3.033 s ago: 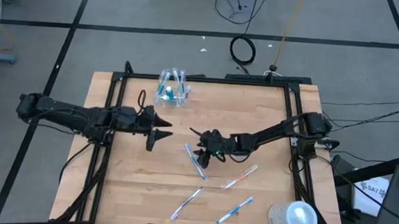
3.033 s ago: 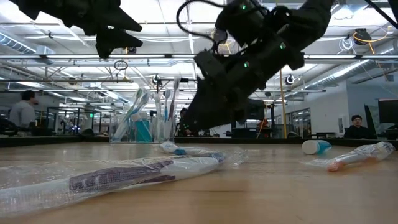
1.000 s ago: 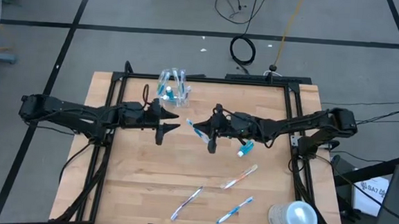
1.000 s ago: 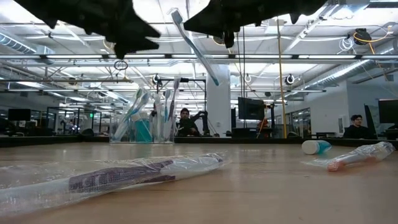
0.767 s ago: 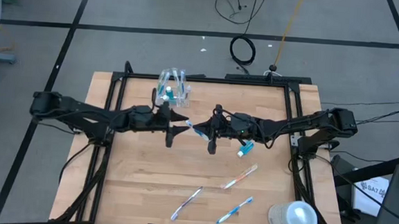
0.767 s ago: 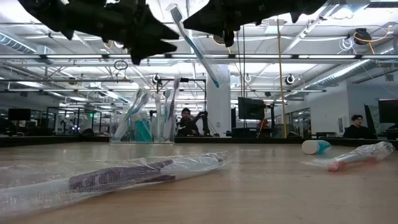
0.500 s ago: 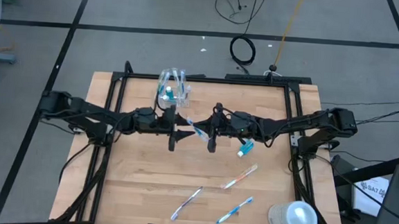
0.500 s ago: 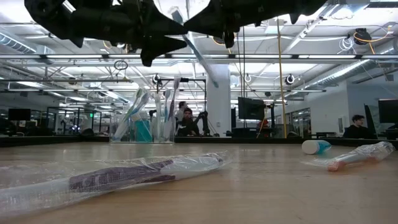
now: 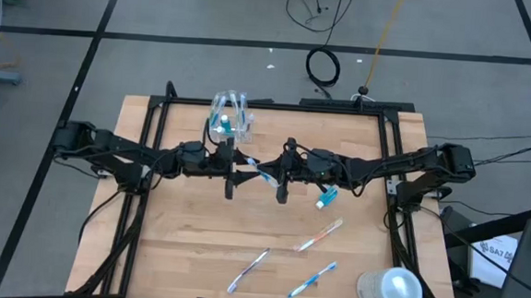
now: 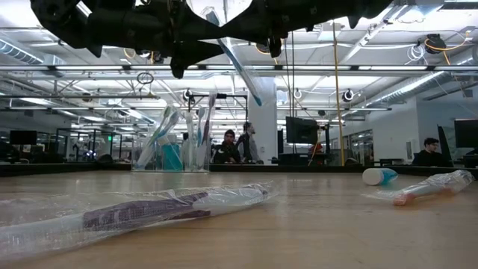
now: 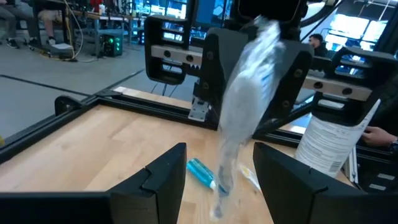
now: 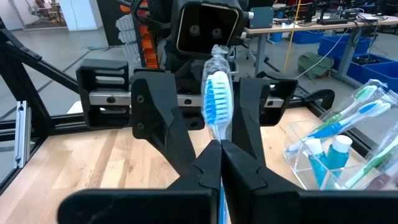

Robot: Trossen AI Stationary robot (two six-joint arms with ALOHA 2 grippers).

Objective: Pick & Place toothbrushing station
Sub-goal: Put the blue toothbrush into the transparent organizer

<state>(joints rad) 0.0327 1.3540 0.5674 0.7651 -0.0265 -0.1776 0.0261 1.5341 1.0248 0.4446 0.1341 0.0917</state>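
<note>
From above, the right gripper and left gripper meet over the table's centre, a wrapped toothbrush spanning between them. The clear cup stands at 12 o'clock; one toothpaste tube lies toward 3 o'clock and three wrapped brushes toward 5 o'clock, beside a whitish cylinder.

The level view alone shows the held brush well above the wood, slanted.

The left wrist view shows spread fingers either side of the brush's wrapper.

The right wrist view shows fingers pinching the blue-bristled brush, the other gripper's fingers flanking it. Little writing is readable.
</note>
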